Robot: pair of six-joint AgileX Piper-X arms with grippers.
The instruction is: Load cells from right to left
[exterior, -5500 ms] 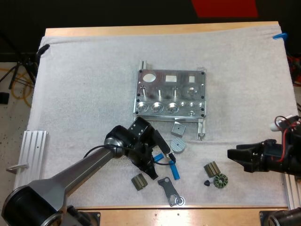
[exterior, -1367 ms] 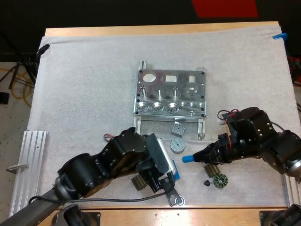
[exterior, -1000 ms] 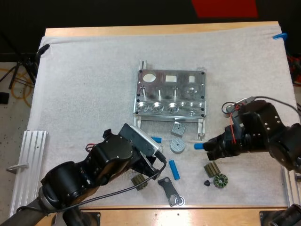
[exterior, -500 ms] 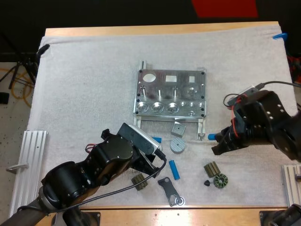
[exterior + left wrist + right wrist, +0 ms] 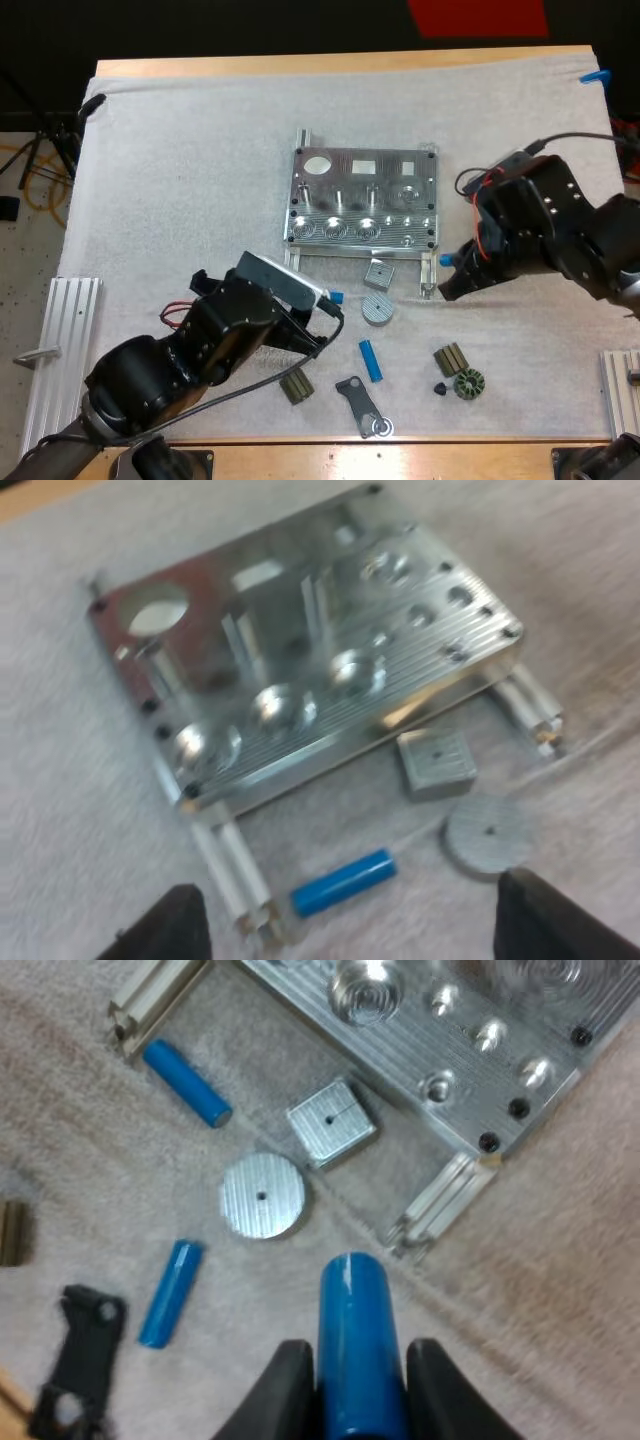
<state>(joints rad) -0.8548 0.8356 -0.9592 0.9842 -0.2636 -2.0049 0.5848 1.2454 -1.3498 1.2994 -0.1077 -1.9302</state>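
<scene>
Jaws shut on a bright blue cylindrical cell (image 5: 352, 1305), your right gripper (image 5: 355, 1360) is still short of the machined metal fixture (image 5: 365, 200); left gripper (image 5: 350, 925) gapes empty.

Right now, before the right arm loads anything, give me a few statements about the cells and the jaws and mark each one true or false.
1. The right gripper has its jaws shut on a blue cylinder. True.
2. The left gripper has its jaws shut on a cylinder. False: they stand open, clear of everything.
3. A second blue cylinder and a third blue cylinder lie loose on the mat. True.
4. The round disc sits on top of the fixture. False: it lies on the mat, off the fixture, beside the square block.
</scene>
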